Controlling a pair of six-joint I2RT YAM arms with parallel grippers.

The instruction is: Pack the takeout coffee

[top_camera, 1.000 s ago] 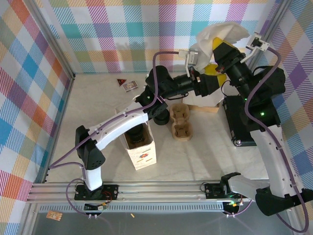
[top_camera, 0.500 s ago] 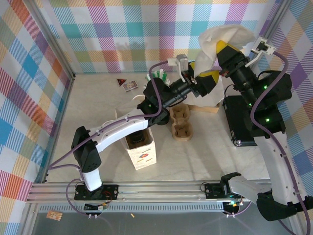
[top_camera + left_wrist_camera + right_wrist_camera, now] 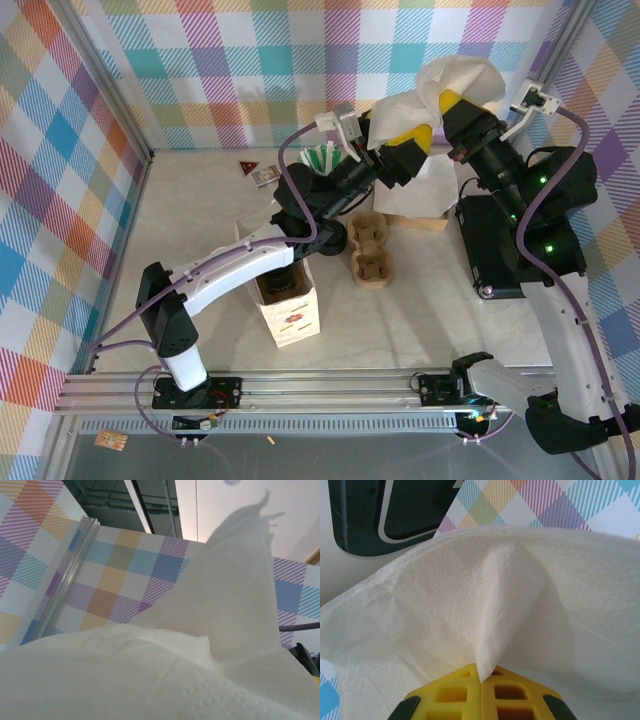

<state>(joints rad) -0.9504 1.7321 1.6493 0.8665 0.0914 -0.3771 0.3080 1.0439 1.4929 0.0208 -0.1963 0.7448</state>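
1. The right gripper (image 3: 449, 101) is raised at the far right. Its jaws are clenched on a fold of white napkin (image 3: 455, 72).
2. The left gripper (image 3: 404, 138) sits just left of it, under the same napkin. I cannot tell whether its jaws grip the paper.
3. The takeout coffee (image 3: 282, 284) appears to be the dark round shape inside the open white bag (image 3: 297, 318). The bag stands on the counter (image 3: 420, 320), near and left, well apart from both grippers. An arm partly hides the cup, so this is a judgement.
4. To do the step well, carry the napkin on one firm pinch so that it does not tear. Lower it beside the cup without knocking the lid.
5. The top view places the bag and the cardboard carrier (image 3: 370, 250). The right wrist view shows the yellow tips (image 3: 481, 677) meeting on the embossed paper (image 3: 495, 590). The left wrist view shows the napkin (image 3: 150, 680) draped low against the checked wall (image 3: 120, 580).
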